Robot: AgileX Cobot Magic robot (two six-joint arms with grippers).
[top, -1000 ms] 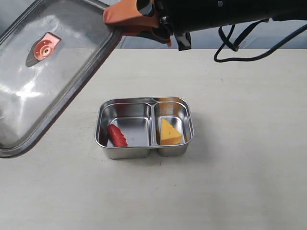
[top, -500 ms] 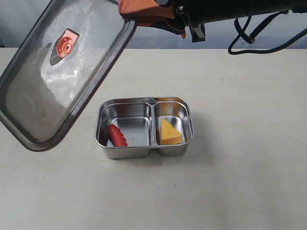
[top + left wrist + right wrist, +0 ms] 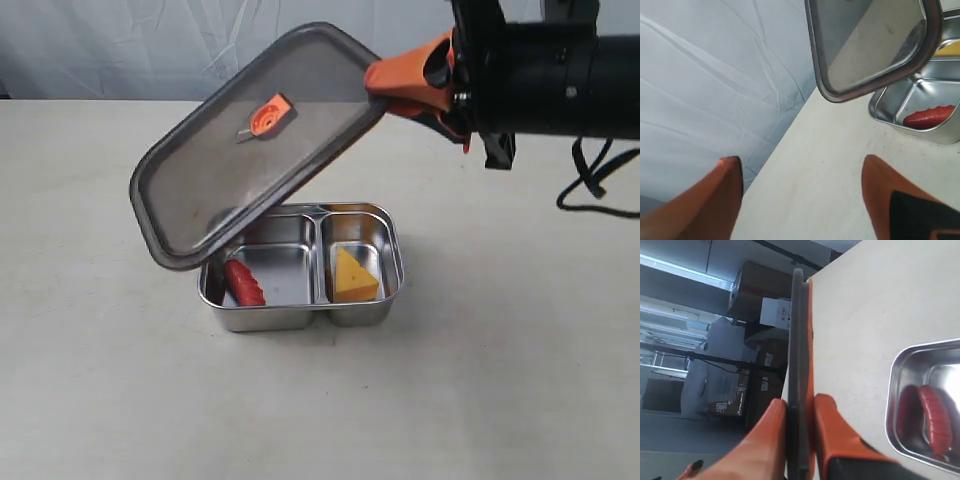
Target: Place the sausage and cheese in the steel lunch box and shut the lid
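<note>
Lid (image 3: 255, 140) clamped by its edge in right end effector (image 3: 400, 85), tilted over steel lunch box (image 3: 395, 250), low end near box's left compartment, contact with rim unclear. Sausage (image 3: 243, 283) in left compartment, cheese (image 3: 354, 276) in right. Left end effector (image 3: 800, 165) spread apart, empty, above tabletop (image 3: 500, 380).
</note>
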